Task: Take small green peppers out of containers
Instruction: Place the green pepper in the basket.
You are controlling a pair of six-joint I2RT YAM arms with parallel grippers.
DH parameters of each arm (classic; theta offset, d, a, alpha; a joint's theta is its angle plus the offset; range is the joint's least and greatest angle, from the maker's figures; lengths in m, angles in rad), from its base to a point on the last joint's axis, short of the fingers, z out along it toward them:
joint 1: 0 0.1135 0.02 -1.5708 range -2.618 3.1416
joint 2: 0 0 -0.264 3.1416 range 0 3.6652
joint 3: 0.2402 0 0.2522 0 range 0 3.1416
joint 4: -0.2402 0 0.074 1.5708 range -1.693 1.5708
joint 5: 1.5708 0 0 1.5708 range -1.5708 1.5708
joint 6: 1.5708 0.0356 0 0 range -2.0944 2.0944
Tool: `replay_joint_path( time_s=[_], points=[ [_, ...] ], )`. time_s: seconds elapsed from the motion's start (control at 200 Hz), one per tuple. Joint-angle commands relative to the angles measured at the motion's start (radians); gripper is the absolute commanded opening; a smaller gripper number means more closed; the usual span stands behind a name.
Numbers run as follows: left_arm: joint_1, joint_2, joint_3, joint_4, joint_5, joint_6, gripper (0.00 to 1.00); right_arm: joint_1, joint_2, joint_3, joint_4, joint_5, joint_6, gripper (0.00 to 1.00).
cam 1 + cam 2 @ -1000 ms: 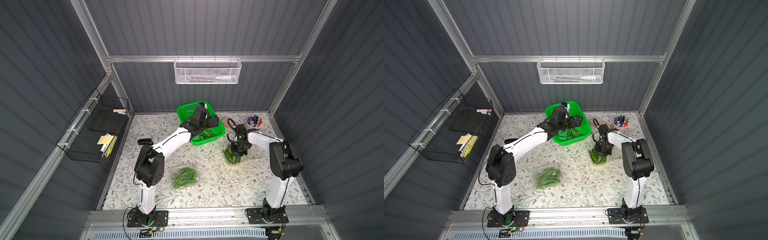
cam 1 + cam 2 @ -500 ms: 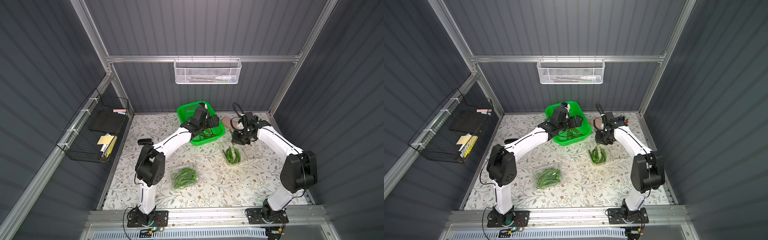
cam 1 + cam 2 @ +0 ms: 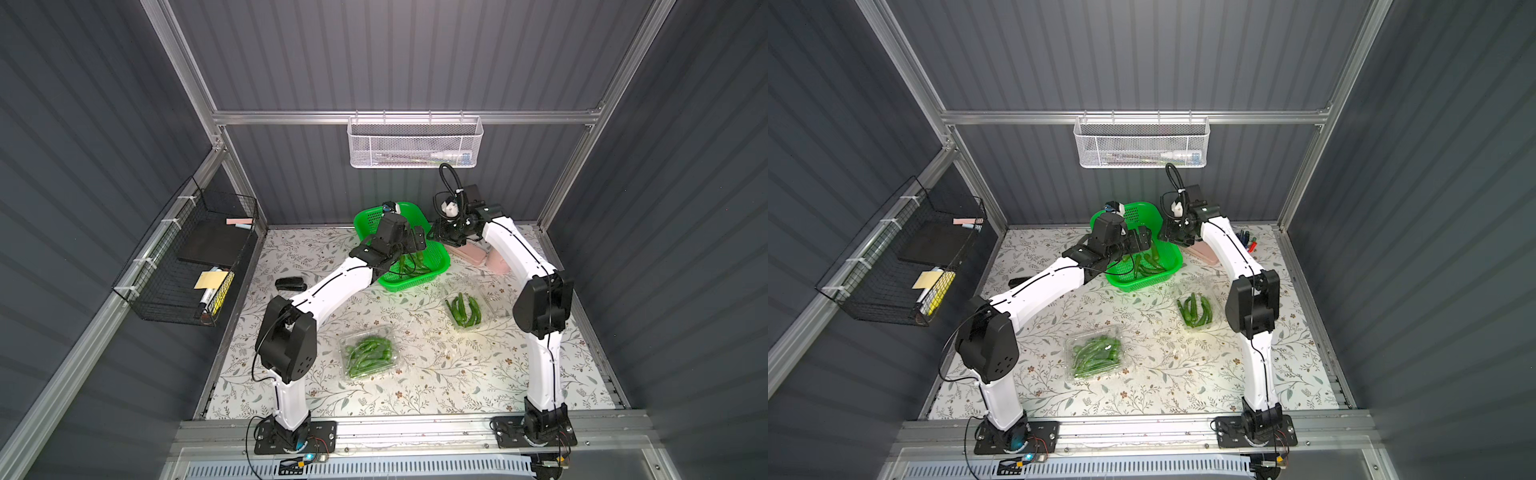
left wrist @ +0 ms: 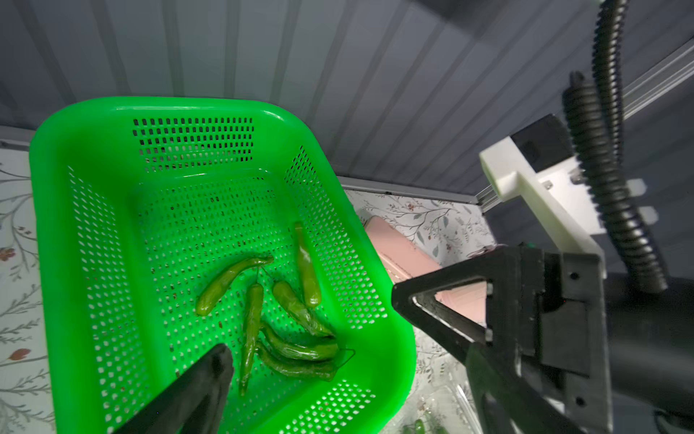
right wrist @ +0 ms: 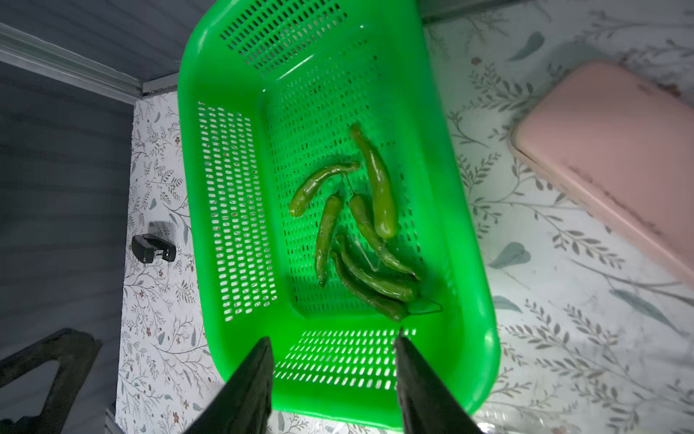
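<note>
Two clear containers lie on the floral mat, each holding small green peppers: one near the front [image 3: 368, 353] [image 3: 1096, 353], one further right [image 3: 465, 309] [image 3: 1196, 309]. Several more peppers [image 5: 379, 188] [image 4: 308, 266] lie in the bright green basket [image 3: 415, 284] [image 3: 1142, 284]. My left gripper [image 3: 411, 245] [image 4: 349, 360] hangs open over the basket with nothing between its fingers. My right gripper [image 3: 442, 237] [image 5: 332, 338] hovers by the basket's right side, open and empty, a little apart from the left one.
A pink case [image 3: 473, 253] [image 5: 619, 158] lies right of the basket, under the right arm. A small black object [image 3: 291, 284] [image 5: 154, 250] sits on the mat to the left. A black wire rack [image 3: 187, 266] hangs on the left wall, a white mesh basket [image 3: 415, 143] on the back wall.
My right gripper rose from the right container, swung left to the green basket and opened. My left arm shifted a little to the left, open over the basket.
</note>
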Motion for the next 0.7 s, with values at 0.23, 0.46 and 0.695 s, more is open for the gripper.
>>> replay_joint_path(
  time_s=[0.23,0.46,0.695],
  points=[
    [-0.24,0.278,0.363,-0.221,0.16,0.34,0.99,-0.234,-0.497,-0.615,0.142,0.082,0.114,0.52],
    [-0.277,0.449,0.502,-0.416,0.244,0.378,0.98,-0.378,-0.643,-0.777,0.092,0.07,0.072,0.49],
    [-0.276,0.583,0.637,-0.58,0.205,0.35,0.91,-0.382,-0.666,-0.819,0.086,0.01,0.054,0.42]
  ],
)
